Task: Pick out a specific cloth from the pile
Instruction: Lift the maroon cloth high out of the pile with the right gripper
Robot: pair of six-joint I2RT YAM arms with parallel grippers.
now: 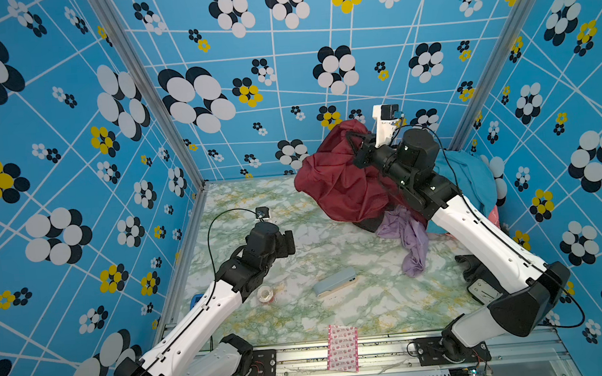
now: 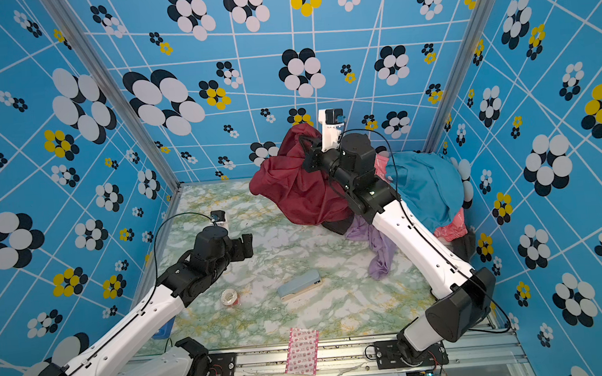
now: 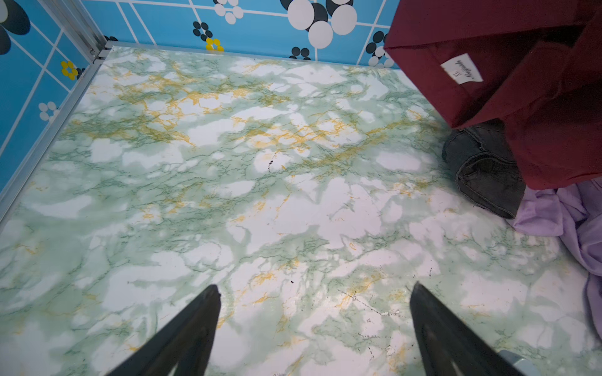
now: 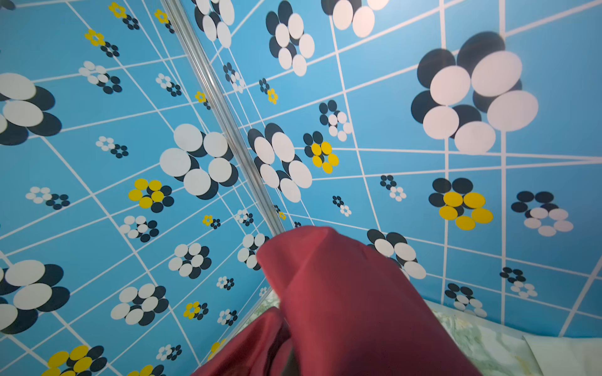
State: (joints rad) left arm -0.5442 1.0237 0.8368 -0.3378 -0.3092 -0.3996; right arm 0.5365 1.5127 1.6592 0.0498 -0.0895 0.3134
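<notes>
Marble tabletop [image 1: 314, 239] — maroon cloth [image 1: 336, 182] aloft

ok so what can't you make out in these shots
Right gripper: tips buried in folds of the maroon cloth, both top views; the cloth also blocks the right wrist view.
Pile: its middle sits behind the right arm, both top views.
Label on the cloth: print too small to read, left wrist view.
</notes>
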